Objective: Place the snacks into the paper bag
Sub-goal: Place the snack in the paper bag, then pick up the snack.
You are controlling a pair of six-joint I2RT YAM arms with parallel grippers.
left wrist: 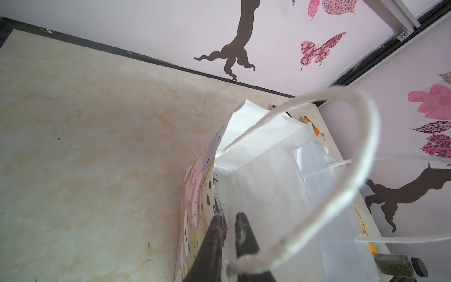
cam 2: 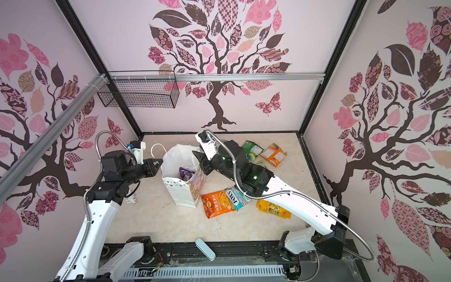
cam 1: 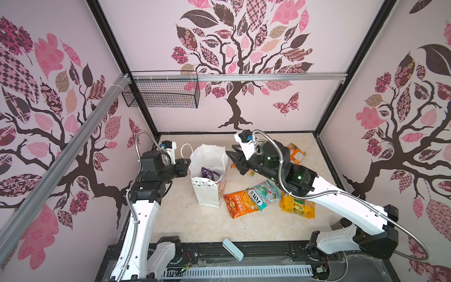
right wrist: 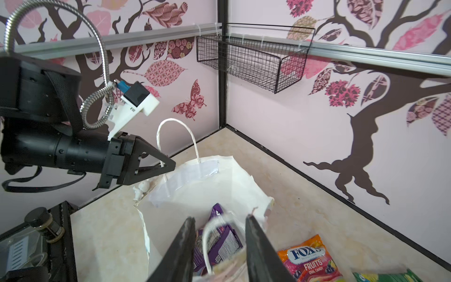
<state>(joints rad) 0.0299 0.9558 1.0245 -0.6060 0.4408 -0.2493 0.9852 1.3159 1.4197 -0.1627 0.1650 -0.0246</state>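
The white paper bag (cam 1: 207,193) (cam 2: 180,193) stands upright on the left part of the table with its mouth open. A purple snack packet (cam 1: 209,173) (right wrist: 223,241) lies inside it. My left gripper (cam 1: 188,162) (left wrist: 228,216) is shut on the bag's rim by a cord handle (right wrist: 175,136). My right gripper (cam 1: 233,158) (right wrist: 219,218) hangs open over the bag's right rim, holding nothing; the other cord handle loops between its fingers. To the right of the bag lie an orange packet (cam 1: 240,202), a teal FOXS packet (cam 1: 264,194), a yellow packet (cam 1: 297,205) and an orange FOXS packet (right wrist: 310,258).
At the back right lie a green packet (cam 2: 253,150) and an orange one (cam 2: 273,155). A black wire basket (cam 1: 161,92) hangs on the back wall rail. A pale blue bar (cam 1: 233,249) rests at the front edge. A small white figure (cam 2: 130,200) lies under the left arm.
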